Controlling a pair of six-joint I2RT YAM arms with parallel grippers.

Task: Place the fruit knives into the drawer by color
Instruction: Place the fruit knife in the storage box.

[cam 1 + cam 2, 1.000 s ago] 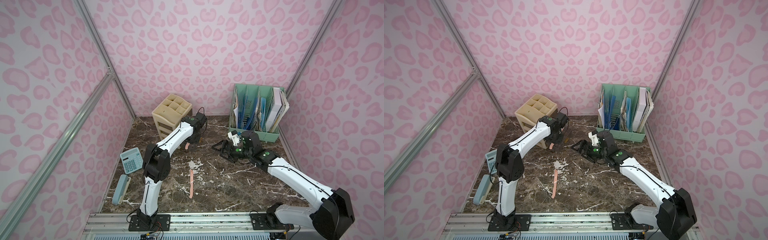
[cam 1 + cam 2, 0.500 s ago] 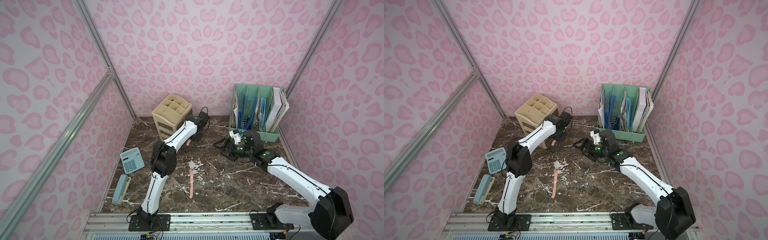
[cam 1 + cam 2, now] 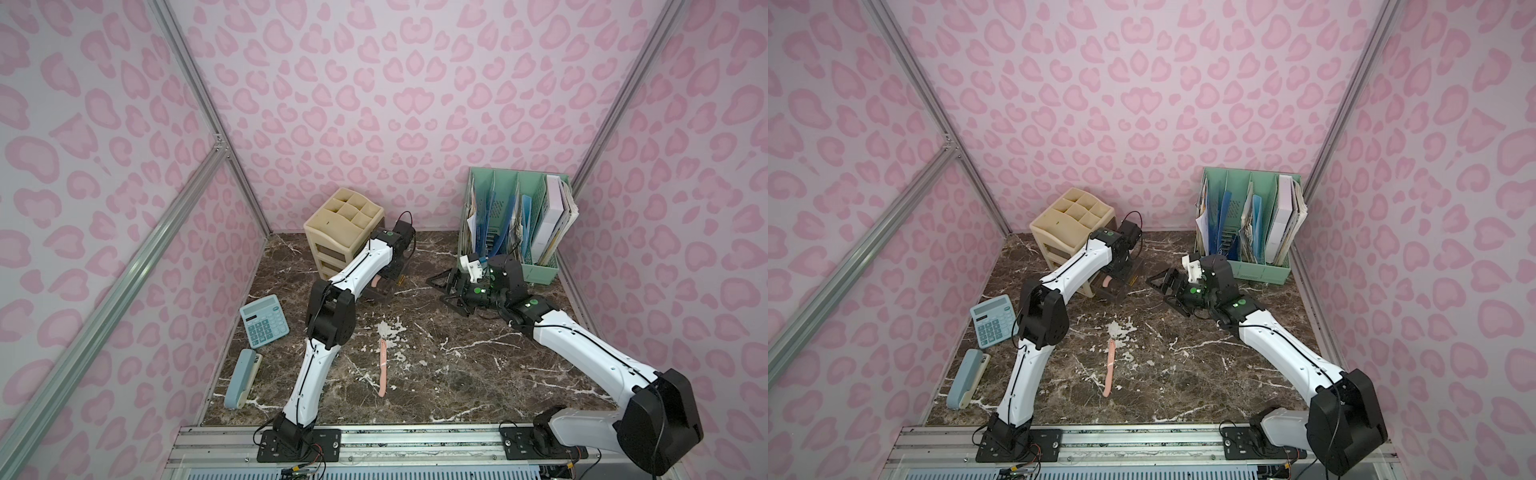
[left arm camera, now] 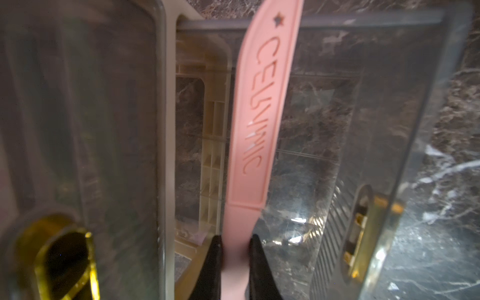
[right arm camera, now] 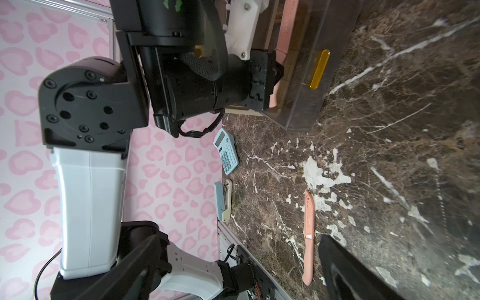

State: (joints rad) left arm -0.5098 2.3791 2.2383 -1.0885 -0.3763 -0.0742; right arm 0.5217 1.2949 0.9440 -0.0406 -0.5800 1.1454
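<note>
Obs: left fingers pinch pink knife by its handle over open drawer, near table's back edge; right fingers spread, empty; second pink knife lies mid-table. Risk: tip overlaps drawer rim, so release may leave it perched, jamming closure.

Tally of the marble tabletop, kind by kind.
Two salmon pink fruit knives: held knife above the pulled-out drawer, loose knife flat on the marble. Two white arms, left arm and right arm, with two grippers, left gripper and right gripper. One beige drawer unit; two gold handles countable in the left wrist view. One teal calculator, one pale blue stapler, one green file rack, papers and folders inside too crowded to count.
</note>
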